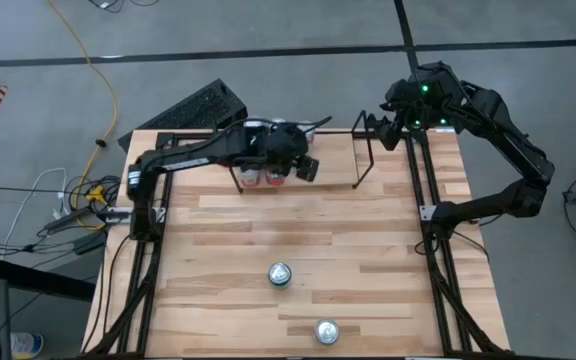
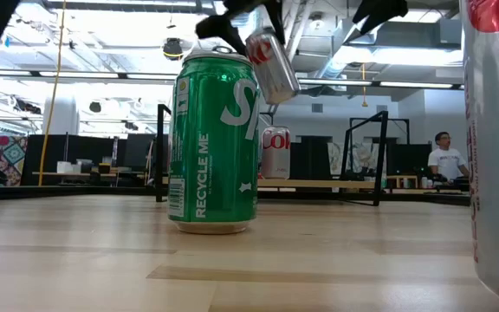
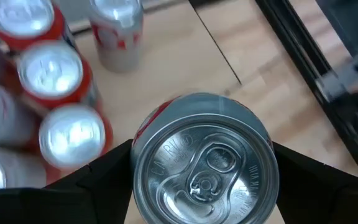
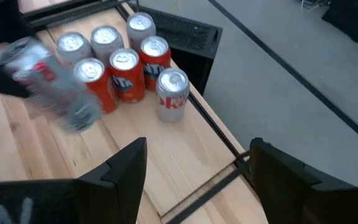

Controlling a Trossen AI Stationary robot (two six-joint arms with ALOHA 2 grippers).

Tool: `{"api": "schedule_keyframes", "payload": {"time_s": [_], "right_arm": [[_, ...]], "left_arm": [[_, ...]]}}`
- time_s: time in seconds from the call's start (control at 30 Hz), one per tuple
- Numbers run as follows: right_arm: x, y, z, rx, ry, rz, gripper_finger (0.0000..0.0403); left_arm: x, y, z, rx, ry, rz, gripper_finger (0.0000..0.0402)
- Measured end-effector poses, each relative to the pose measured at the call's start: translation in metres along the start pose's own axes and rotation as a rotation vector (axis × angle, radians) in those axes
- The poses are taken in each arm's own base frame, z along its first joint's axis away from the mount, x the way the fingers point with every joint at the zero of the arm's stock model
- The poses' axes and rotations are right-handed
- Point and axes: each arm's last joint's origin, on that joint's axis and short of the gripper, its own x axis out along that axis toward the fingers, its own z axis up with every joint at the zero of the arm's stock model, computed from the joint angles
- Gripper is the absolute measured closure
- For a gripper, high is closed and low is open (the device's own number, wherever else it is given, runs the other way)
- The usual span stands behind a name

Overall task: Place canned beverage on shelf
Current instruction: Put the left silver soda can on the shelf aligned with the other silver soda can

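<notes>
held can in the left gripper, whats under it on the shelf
The left gripper holds a silver can above bare wood shelf floor beside standing orange cans. The spot directly beneath is clear.

You are looking at a robotics lab or open workshop hall. Exposed ducts and strip lights (image 2: 102, 82) are running across the ceiling in the upper part of the low view, with rows of desks and a seated person (image 2: 446, 160) showing at the right edge. In the high view, a butcher-block tabletop (image 1: 228, 250) is sitting on grey concrete floor (image 1: 298, 25), with a yellow cable (image 1: 98, 75) trailing at upper left.
</notes>
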Motion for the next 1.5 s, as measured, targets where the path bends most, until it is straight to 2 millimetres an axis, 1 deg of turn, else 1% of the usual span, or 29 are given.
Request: {"api": "schedule_keyframes", "payload": {"time_s": [0.13, 0.23, 0.3, 0.4, 0.6, 0.73, 0.83, 1.07, 1.2, 1.5], "right_arm": [[0.0, 0.0, -0.001, 0.015, 0.006, -0.001, 0.0143], [0.0, 0.0, -0.001, 0.015, 0.007, -0.002, 0.0143], [0.0, 0.0, -0.001, 0.015, 0.006, -0.003, 0.0143], [0.0, 0.0, -0.001, 0.015, 0.007, -0.005, 0.0143], [0.0, 0.0, -0.001, 0.016, 0.007, -0.005, 0.0143], [0.0, -0.001, -0.001, 0.018, 0.008, -0.021, 0.0143], [0.0, -0.001, -0.001, 0.018, 0.008, -0.022, 0.0143], [0.0, -0.001, -0.001, 0.018, 0.009, -0.023, 0.0143], [0.0, -0.001, -0.001, 0.018, 0.009, -0.022, 0.0143], [0.0, -0.001, -0.001, 0.017, 0.009, -0.022, 0.0143]], "left_arm": [[0.027, 0.0, 0.011, -0.004, -0.012, 0.044, 0.0109], [0.049, 0.004, 0.013, -0.006, 0.01, 0.08, 0.0109], [0.062, 0.006, 0.015, -0.033, 0.018, 0.091, 0.0109], [0.074, 0.009, 0.017, -0.07, 0.017, 0.102, 0.0109], [0.077, 0.018, 0.023, -0.091, -0.017, 0.162, 0.0109], [0.079, 0.024, 0.028, -0.089, -0.004, 0.168, 0.0109], [0.084, 0.024, 0.026, -0.082, 0.007, 0.173, 0.0109], [0.099, 0.024, 0.013, -0.011, 0.11, 0.193, 0.0109], [0.105, 0.024, 0.01, -0.005, 0.133, 0.185, 0.0109], [0.106, 0.023, 0.009, 0.046, 0.133, 0.19, 0.0109]]}}
